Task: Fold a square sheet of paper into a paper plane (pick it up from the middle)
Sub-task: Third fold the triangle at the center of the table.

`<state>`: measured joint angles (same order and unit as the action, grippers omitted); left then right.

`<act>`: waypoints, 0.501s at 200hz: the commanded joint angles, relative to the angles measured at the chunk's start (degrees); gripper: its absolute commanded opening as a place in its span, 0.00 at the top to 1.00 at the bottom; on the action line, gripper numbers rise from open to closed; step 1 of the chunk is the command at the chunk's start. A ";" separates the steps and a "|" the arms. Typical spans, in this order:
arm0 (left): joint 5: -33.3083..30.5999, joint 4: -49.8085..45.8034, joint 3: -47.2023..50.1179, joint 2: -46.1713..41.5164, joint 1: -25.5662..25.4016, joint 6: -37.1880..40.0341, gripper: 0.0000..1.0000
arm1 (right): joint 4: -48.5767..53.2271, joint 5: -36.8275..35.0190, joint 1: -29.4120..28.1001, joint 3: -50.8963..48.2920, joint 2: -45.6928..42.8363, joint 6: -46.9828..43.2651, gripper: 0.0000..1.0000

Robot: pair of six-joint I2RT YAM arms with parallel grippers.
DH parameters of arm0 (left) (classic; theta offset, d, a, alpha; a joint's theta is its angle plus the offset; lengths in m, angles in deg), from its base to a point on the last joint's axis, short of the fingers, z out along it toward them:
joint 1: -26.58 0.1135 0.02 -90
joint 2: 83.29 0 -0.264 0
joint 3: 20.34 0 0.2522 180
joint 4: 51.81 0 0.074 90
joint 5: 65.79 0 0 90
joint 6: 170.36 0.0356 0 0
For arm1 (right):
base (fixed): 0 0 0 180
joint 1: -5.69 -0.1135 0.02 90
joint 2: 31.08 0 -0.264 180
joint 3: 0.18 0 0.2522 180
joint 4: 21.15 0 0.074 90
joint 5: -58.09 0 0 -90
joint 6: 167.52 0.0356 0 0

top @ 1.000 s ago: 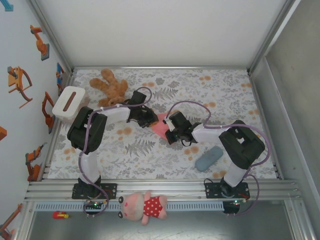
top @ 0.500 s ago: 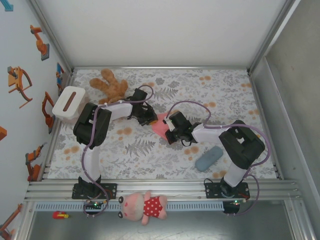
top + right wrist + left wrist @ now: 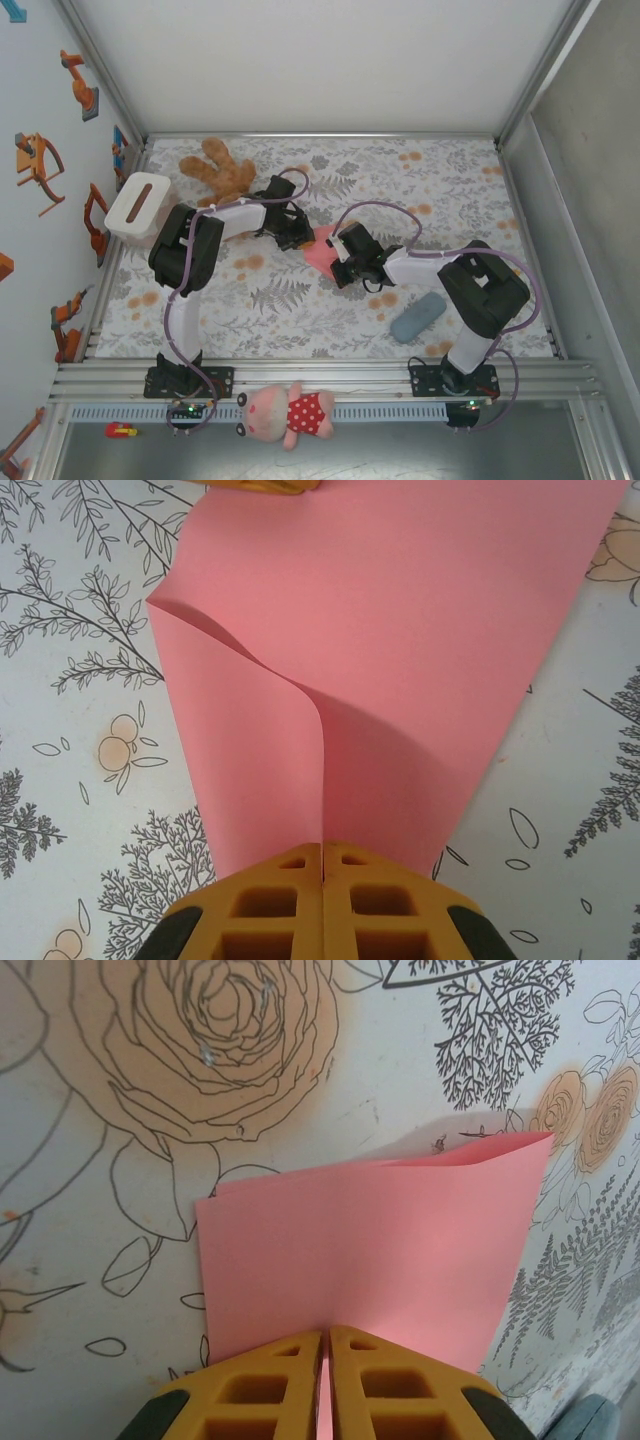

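Observation:
The square sheet of paper (image 3: 322,248) is salmon pink and lies bent over on the flowered table between both grippers. In the left wrist view the sheet (image 3: 370,1250) is doubled, its top layer bowed up at the far edge. My left gripper (image 3: 326,1338) is nearly shut on its near edge, with pink showing in the thin slit between the yellow fingers. In the right wrist view the sheet (image 3: 400,630) rises into a curled ridge, and my right gripper (image 3: 322,850) is shut on that ridge. From above, the left gripper (image 3: 298,237) and right gripper (image 3: 338,262) face each other across the paper.
A brown teddy bear (image 3: 222,172) lies at the back left, with a white box (image 3: 137,204) beside the left arm. A grey-blue pouch (image 3: 418,316) rests near the right arm's base. A pink doll (image 3: 290,413) lies on the front rail.
The left arm has swung its elbow inward and its gripper has pressed closer on the paper's edge. The right arm has held still.

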<state>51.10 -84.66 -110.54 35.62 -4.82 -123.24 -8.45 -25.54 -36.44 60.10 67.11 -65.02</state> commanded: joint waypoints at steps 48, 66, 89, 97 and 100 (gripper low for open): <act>-1.67 -6.41 0.58 3.75 -0.36 1.75 0.90 | -0.92 -0.61 0.59 -0.80 -2.81 0.67 1.00; -1.76 -6.40 0.42 3.91 -0.39 1.79 0.90 | -0.88 -0.31 0.52 -0.91 -2.90 0.69 1.00; -1.67 -6.40 0.42 3.96 -0.37 1.83 0.90 | -0.66 -0.98 0.58 -0.84 -2.39 0.69 1.00; -1.65 -6.48 0.44 3.96 -0.42 1.83 0.90 | -0.54 -1.30 0.58 -0.82 -2.10 0.68 1.00; -1.65 -6.48 0.36 3.89 -0.37 1.87 0.90 | -0.44 -1.40 0.58 -0.74 -1.93 0.69 1.00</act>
<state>51.19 -85.17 -111.02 36.01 -4.82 -122.86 -8.47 -25.57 -36.40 59.99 65.74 -64.83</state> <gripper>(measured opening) 0.103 0.048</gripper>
